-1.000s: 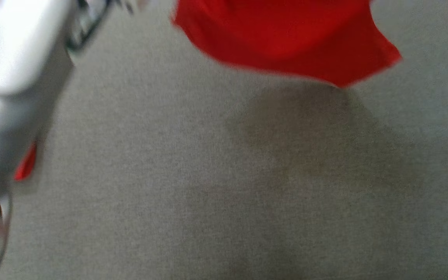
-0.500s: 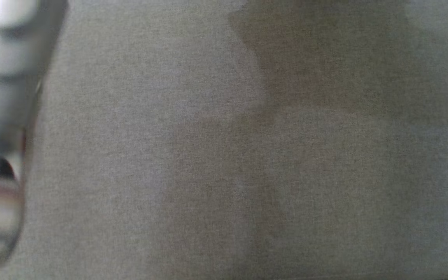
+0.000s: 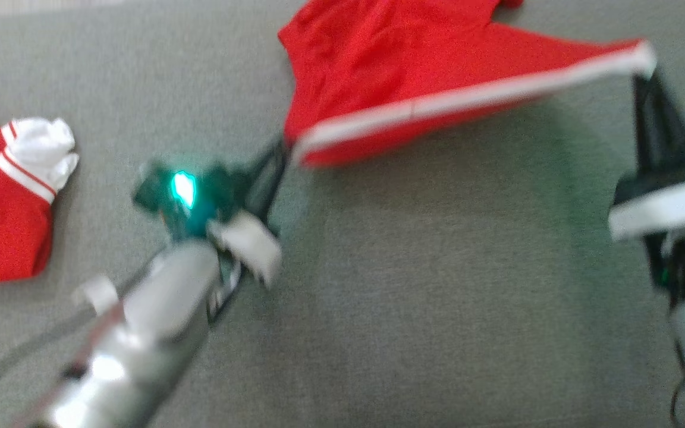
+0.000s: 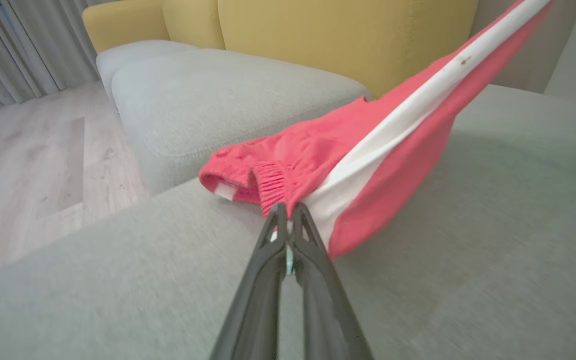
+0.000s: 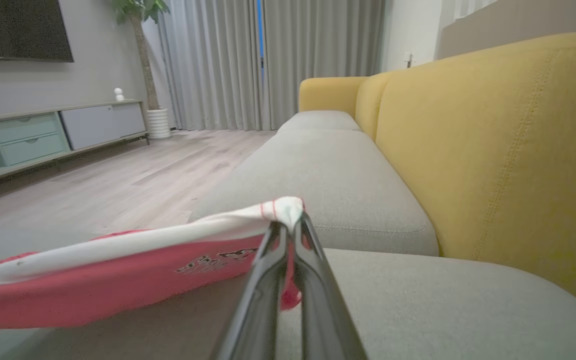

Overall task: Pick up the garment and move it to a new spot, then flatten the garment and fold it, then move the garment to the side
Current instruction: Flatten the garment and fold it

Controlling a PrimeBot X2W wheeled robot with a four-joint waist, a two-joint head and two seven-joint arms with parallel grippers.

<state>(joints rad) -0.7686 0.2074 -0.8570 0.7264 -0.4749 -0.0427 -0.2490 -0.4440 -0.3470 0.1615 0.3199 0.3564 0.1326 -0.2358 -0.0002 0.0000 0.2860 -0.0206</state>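
The garment [image 3: 378,71] is red with a white side stripe. It hangs stretched just above the grey sofa cushion [image 3: 408,297], its far part resting on the fabric. My left gripper [image 3: 286,150] is shut on one end of the striped edge. In the left wrist view the fingertips [image 4: 279,215] pinch the garment [image 4: 383,150] beside its ribbed waistband. My right gripper [image 3: 643,68] is shut on the other end, where the dark fingers [image 5: 274,240] clamp the bunched white corner of the garment [image 5: 118,280].
A second red and white piece of clothing [image 3: 3,202] lies crumpled at the left of the cushion. The yellow sofa back [image 5: 493,150] runs along one side. A wood floor [image 5: 118,170], a low cabinet [image 5: 43,135] and curtains [image 5: 268,60] lie beyond.
My arms have come down, so the head picture changed from blurred cushion to both grippers with the garment stretched between them. Both grippers have stayed shut.
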